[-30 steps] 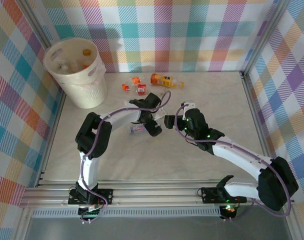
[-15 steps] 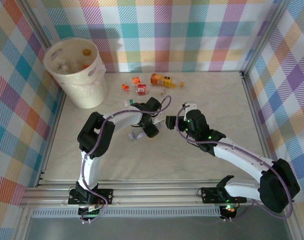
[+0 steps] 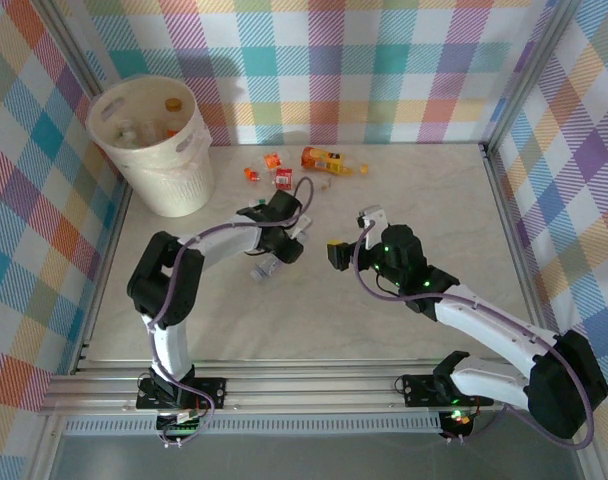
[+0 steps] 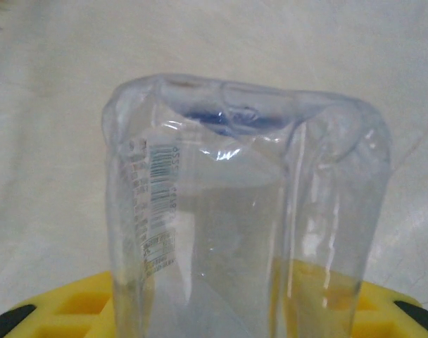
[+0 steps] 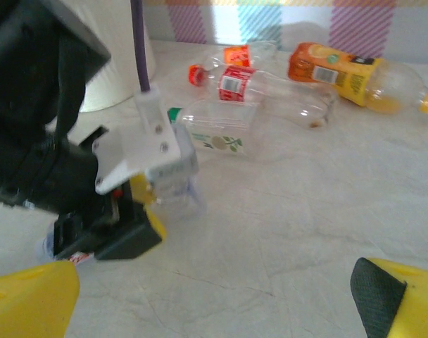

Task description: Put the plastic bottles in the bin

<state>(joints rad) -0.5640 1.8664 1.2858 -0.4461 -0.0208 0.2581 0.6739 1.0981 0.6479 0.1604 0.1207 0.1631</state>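
The bin is cream-white, the tabletop pale beige. The walls carry pastel checks of pink, teal and yellow. The clear bottle shows some blue.

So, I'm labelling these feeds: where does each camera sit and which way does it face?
Top external: above and behind, looking down on the table, bin, both arms.
Left wrist: on the left gripper, facing the clear bottle between its yellow fingers.
Right wrist: low, facing the left gripper and orange bottle; own open fingers at bottom.
Shared: both wrist views show the clear bottle.
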